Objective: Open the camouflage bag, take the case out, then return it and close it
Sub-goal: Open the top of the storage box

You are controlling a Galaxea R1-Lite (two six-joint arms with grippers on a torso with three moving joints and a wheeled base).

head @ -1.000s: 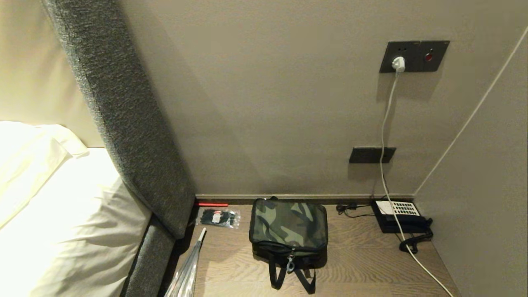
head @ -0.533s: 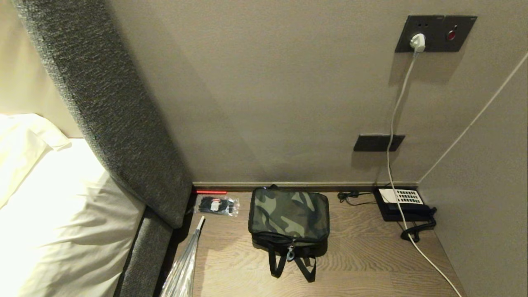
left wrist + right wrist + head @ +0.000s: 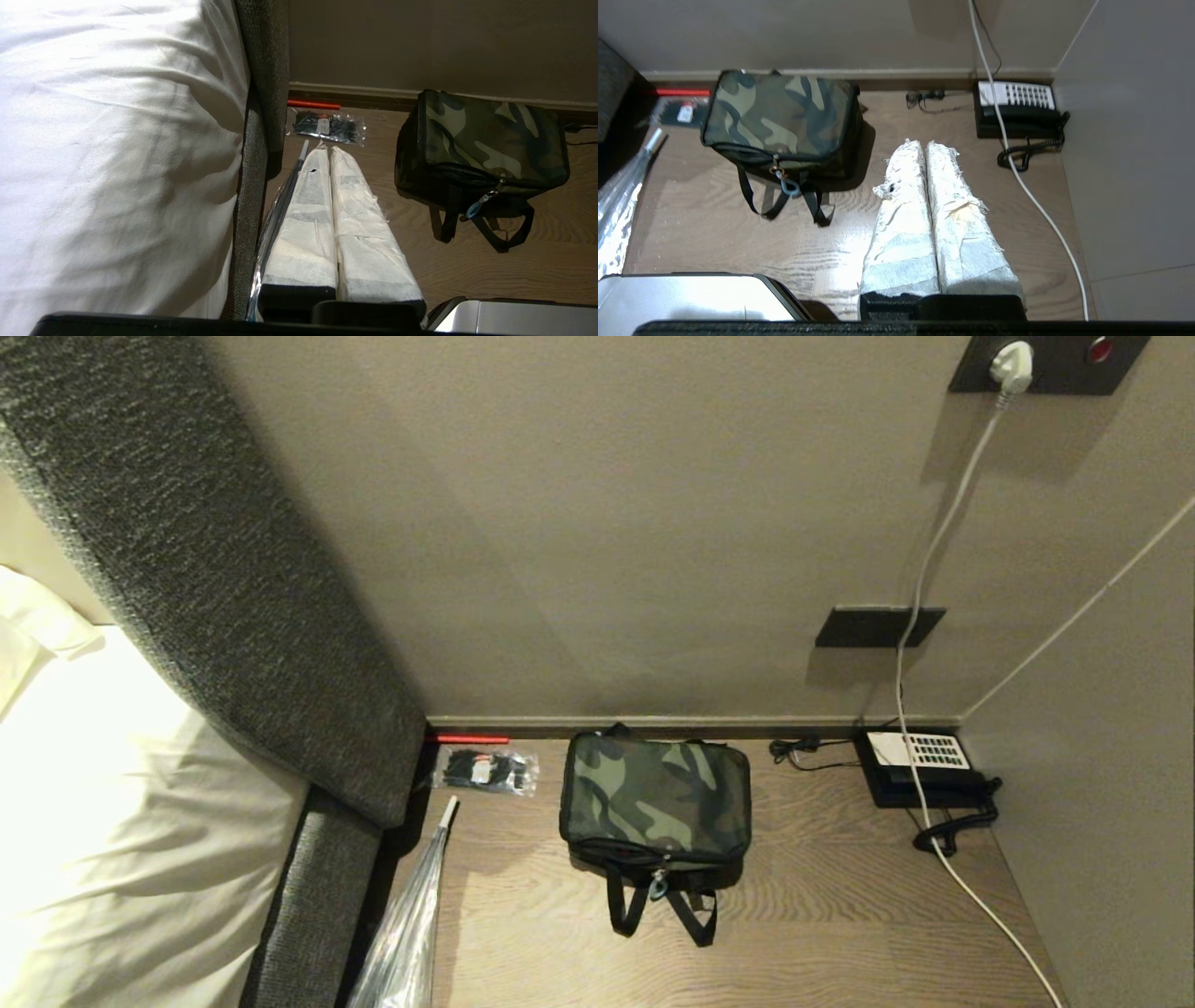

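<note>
From the head, the camouflage bag (image 3: 655, 795) sits zipped shut on the wooden surface (image 3: 822, 915), its back against the wall's skirting, its longer side along the wall, straps and zipper pull toward the robot. In the left wrist view the left gripper (image 3: 330, 151) has its wrapped fingers pressed together, well apart from the bag. In the right wrist view the right gripper (image 3: 924, 145) is likewise closed on nothing, between the bag and the telephone (image 3: 1015, 112).
</note>
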